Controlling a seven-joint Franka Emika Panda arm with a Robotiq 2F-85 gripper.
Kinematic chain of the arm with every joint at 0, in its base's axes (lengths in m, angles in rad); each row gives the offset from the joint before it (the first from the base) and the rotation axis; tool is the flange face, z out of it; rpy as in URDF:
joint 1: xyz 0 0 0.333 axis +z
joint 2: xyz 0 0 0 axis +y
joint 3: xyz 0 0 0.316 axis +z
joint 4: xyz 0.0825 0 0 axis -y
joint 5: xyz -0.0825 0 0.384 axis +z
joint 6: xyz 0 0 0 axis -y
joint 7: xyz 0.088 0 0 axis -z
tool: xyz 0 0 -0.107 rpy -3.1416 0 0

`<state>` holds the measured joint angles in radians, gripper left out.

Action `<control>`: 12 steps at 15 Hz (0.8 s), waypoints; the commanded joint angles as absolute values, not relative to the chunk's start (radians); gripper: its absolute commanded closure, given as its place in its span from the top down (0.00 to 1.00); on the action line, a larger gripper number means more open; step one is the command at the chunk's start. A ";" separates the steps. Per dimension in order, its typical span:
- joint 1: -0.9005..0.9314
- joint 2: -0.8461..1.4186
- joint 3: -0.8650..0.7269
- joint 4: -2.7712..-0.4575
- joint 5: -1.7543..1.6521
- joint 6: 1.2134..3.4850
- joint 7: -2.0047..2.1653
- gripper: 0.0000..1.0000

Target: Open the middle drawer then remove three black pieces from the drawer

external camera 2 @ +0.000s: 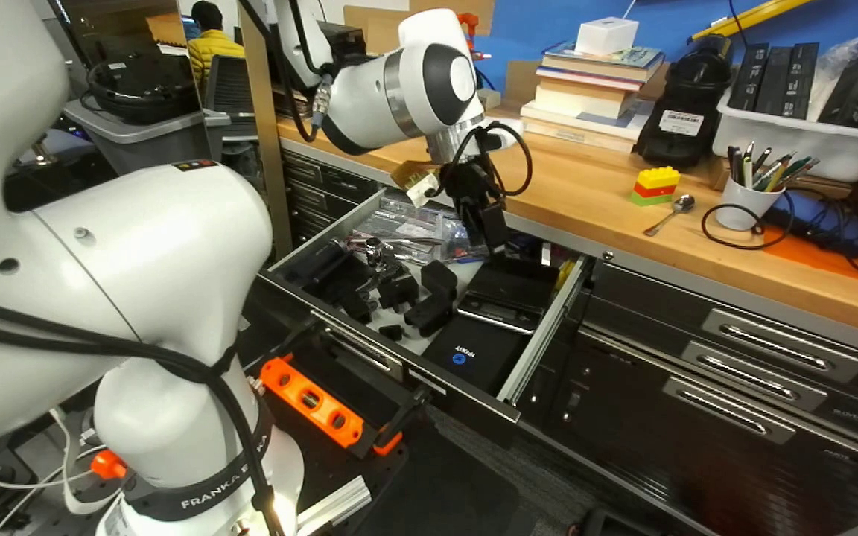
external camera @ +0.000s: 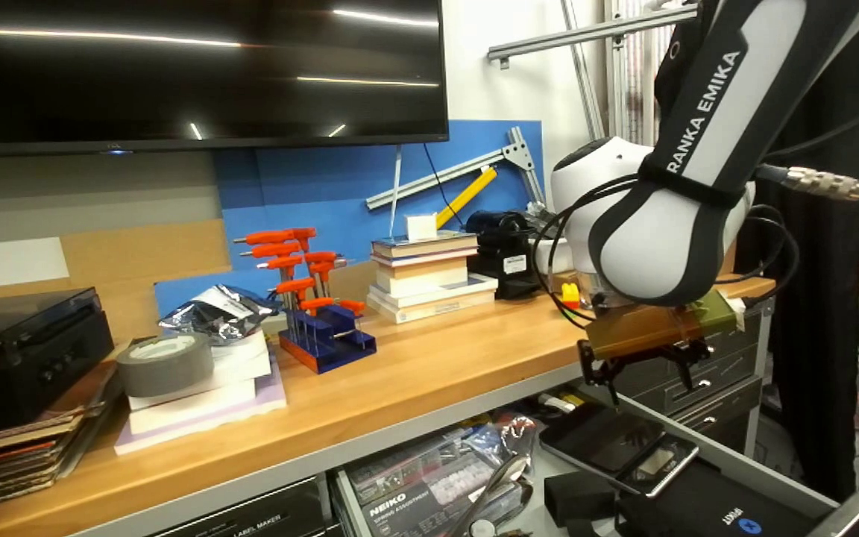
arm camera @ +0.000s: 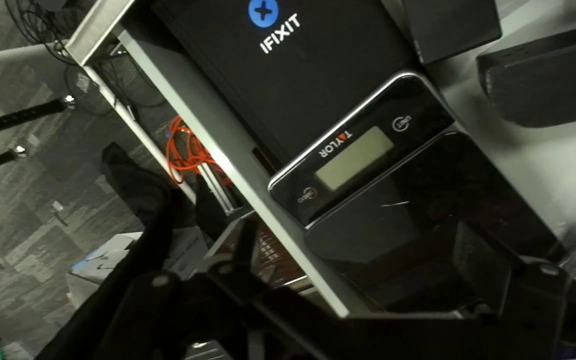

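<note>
The tool (external camera: 652, 388) is held with its fingers spread and nothing between them, above the black scale (arm camera: 403, 192) in the pulled-out drawer (external camera 2: 546, 331), presumably the top drawer. Opening can be judged partial, but enough for reaching in; the grasping of a black piece (external camera 2: 439, 279) seems due. The tool should first be carried sideways off the scale, turned so that the piece's narrower sides are straddled, then lowered straight, without the scale's rim or the flat IFIXIT box (arm camera: 313, 75) being brushed. A high, level lift is advised.

The black pieces are found on the pale drawer floor, just beside scale and box. They look matte and chunky; in the wrist view, a square-edged block (arm camera: 453, 30) and a round-cornered block (arm camera: 548, 82) are shown. Which 3 are meant, among other dark items (external camera 2: 321, 272), cannot be told for certain.
</note>
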<state>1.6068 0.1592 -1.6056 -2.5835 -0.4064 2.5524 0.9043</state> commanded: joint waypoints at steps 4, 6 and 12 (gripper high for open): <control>1.683 -0.019 -1.683 -2.635 -0.417 2.654 0.676 1.00; 1.470 -0.001 -1.460 -2.664 -0.307 2.701 0.522 1.00; 1.210 -0.110 -1.212 -2.758 -0.199 2.698 0.178 1.00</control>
<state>1.4056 -0.0442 -1.3933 -2.7092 -0.2750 2.6746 0.3583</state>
